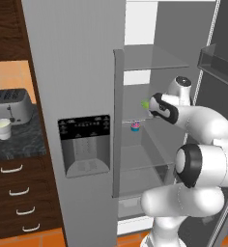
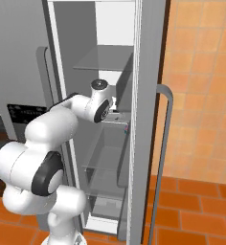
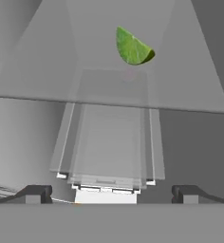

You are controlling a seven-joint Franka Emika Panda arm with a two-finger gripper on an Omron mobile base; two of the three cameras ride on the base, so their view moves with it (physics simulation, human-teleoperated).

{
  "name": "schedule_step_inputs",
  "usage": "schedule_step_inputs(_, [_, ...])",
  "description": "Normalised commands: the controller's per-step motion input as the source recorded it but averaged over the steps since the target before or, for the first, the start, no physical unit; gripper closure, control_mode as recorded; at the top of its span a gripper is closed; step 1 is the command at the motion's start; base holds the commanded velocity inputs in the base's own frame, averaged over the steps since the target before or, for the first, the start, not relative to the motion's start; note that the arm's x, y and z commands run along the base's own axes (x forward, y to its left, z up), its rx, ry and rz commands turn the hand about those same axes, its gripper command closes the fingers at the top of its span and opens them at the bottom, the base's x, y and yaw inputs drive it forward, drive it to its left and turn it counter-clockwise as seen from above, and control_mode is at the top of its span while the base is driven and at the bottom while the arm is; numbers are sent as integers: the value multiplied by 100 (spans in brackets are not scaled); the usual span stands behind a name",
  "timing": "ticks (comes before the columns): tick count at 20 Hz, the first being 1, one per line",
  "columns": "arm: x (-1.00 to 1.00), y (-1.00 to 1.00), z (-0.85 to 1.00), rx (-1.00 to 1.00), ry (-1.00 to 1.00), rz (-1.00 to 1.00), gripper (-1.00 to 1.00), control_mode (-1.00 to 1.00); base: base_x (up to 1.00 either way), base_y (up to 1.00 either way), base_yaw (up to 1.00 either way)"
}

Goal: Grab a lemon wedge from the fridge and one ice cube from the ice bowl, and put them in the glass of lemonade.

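We see the tool [image 3: 111, 192] open, the wedge [image 3: 133, 47] at its 12 o'clock on a glass shelf [image 3: 47, 80]; from the left, a cupcake [image 1: 135, 126], seemingly lower.

A silver toaster [image 1: 10, 105] stands on a dark speckled counter [image 1: 24, 140] beside brown wooden drawers [image 1: 19, 202] with pale curved handles. A small pink-and-blue cupcake [image 1: 135, 126] rests on a clear glass shelf [image 1: 135, 159]. Orange tiles cover the floor [image 2: 191, 210] and the wall [image 2: 201, 72].
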Motion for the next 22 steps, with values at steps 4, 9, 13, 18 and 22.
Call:
schedule_step_inputs(4, [31,-4,-4,-3,0,7,-100,-100,0,0,0])
schedule_step_inputs(9, [26,-2,-5,-4,0,6,-100,-100,0,0,0])
schedule_step_inputs(13, [18,-5,-4,-3,0,5,-100,-100,0,0,0])
schedule_step_inputs(18, [22,-6,-1,-1,0,6,-100,-100,0,0,0])
schedule_step_inputs(22, [33,-1,-9,0,0,6,-100,-100,0,0,0])
